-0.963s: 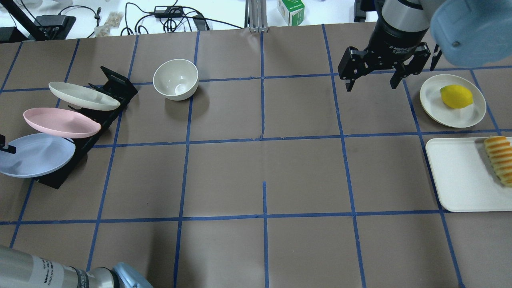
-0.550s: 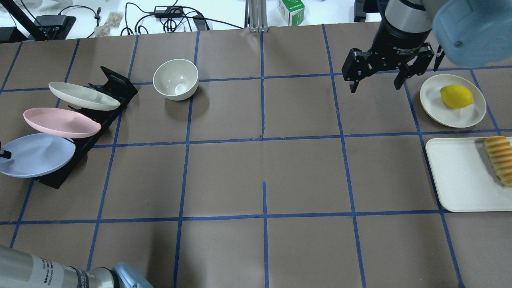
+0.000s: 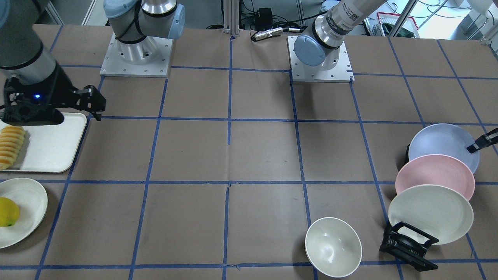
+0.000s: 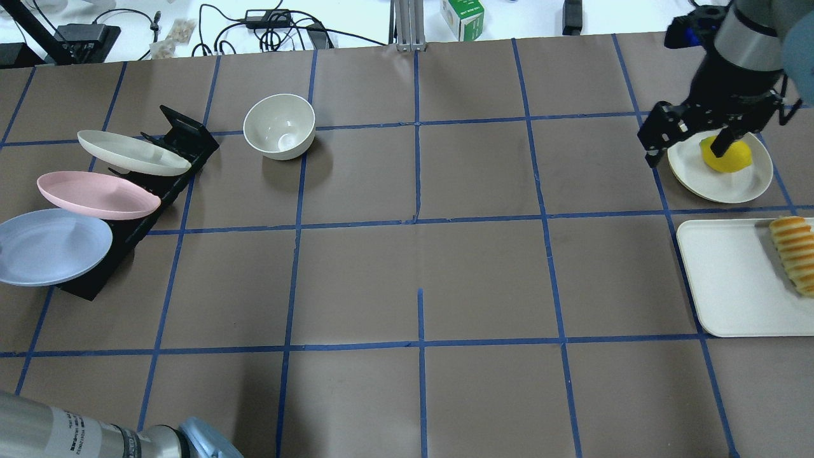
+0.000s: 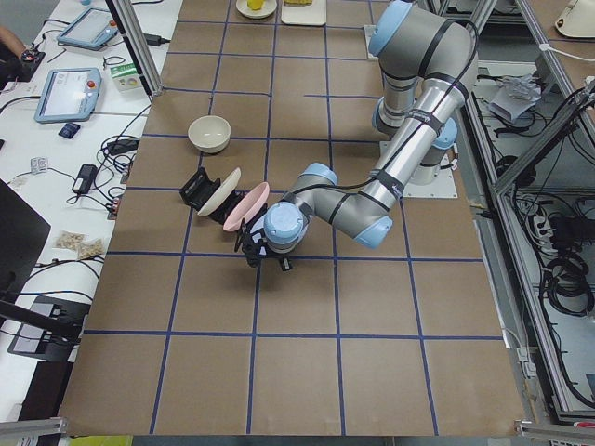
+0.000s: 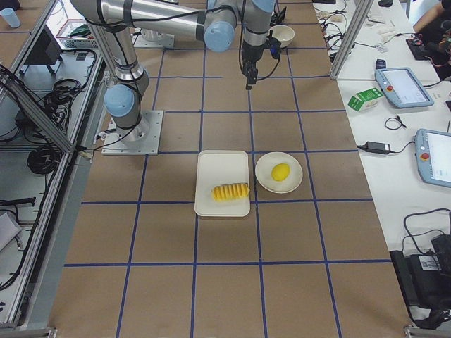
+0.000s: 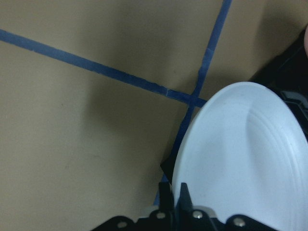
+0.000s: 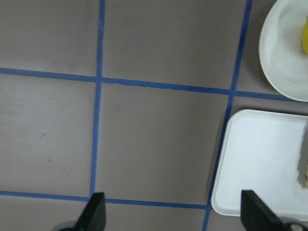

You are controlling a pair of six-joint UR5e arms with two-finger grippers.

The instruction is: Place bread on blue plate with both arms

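Note:
The bread [image 4: 793, 254] lies on a white tray [image 4: 731, 280] at the table's right edge; it also shows in the front view [image 3: 11, 146]. The blue plate [image 4: 51, 248] leans at the near end of a black rack on the left. In the left wrist view my left gripper [image 7: 175, 202] is shut on the blue plate's [image 7: 245, 159] rim. One of its fingers [image 3: 482, 142] shows at the front view's right edge. My right gripper [image 4: 684, 156] is open and empty, high above the bare table left of the tray; the right wrist view shows it [image 8: 174, 214] looking down on the tray's corner.
A pink plate [image 4: 98, 195] and a cream plate [image 4: 133, 152] lean in the black rack [image 4: 184, 137]. A white bowl [image 4: 280, 126] stands behind them. A lemon [image 4: 731, 159] sits on a cream plate [image 4: 699, 172] beyond the tray.
My right gripper has moved right, from the table's back centre-right to above the bare table left of the tray, still open. The blue plate has shifted slightly left at the rack's end.

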